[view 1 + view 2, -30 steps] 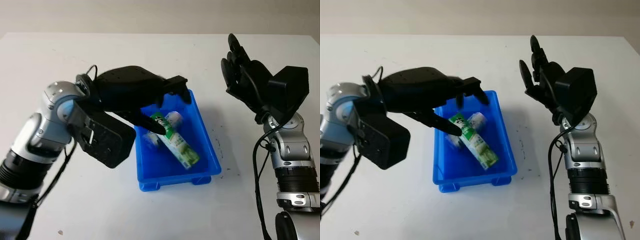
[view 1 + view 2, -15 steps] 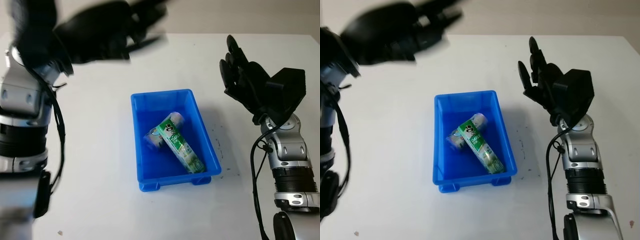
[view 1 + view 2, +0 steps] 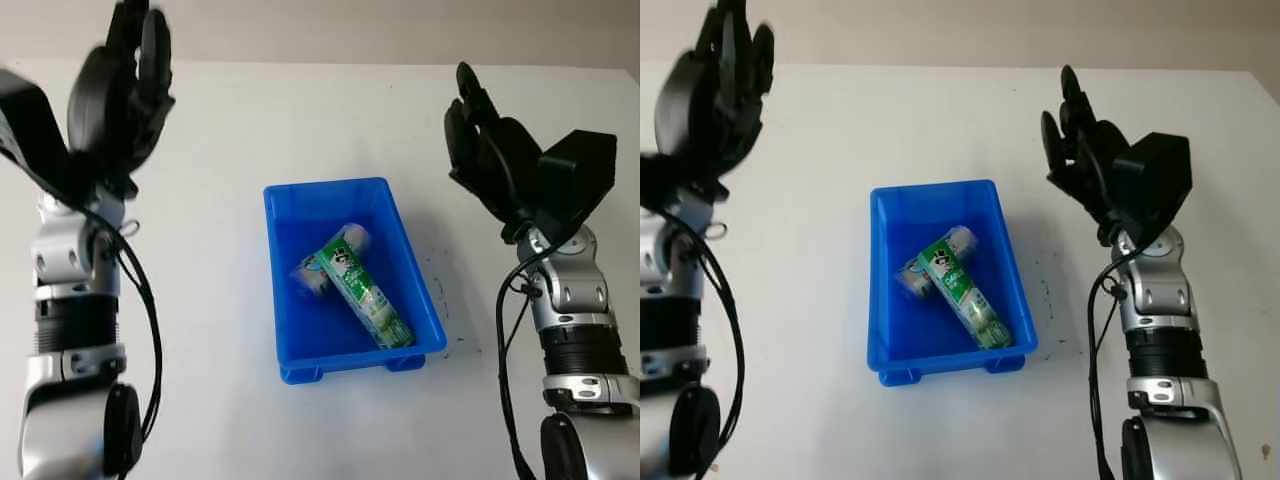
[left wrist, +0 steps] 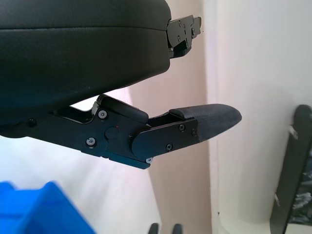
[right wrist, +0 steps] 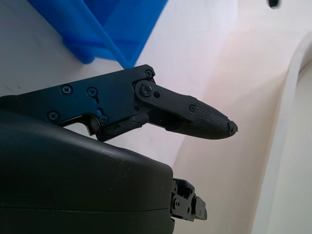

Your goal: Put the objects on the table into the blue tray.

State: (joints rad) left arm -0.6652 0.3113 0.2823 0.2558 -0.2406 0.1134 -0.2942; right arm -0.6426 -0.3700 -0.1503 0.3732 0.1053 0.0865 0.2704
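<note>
Between the hands: green tube (image 3: 364,290) lying across a small can (image 3: 312,278) inside the blue tray (image 3: 410,262).
Handling: likely light, slick; grip mid-body.
Left hand (image 3: 115,95): raised, open, empty.
Right hand (image 3: 490,150): raised, open, empty.
Worktop (image 3: 220,150): white.

Legible text: none. Green tube (image 3: 366,291) in the blue tray (image 3: 283,300) bears printing too small to read.

Both arms are silver, jointed segments with black bands and loose black cables. Each black robot hand, left (image 3: 115,95) and right (image 3: 495,150), has a matte shell and screwed finger links.
</note>
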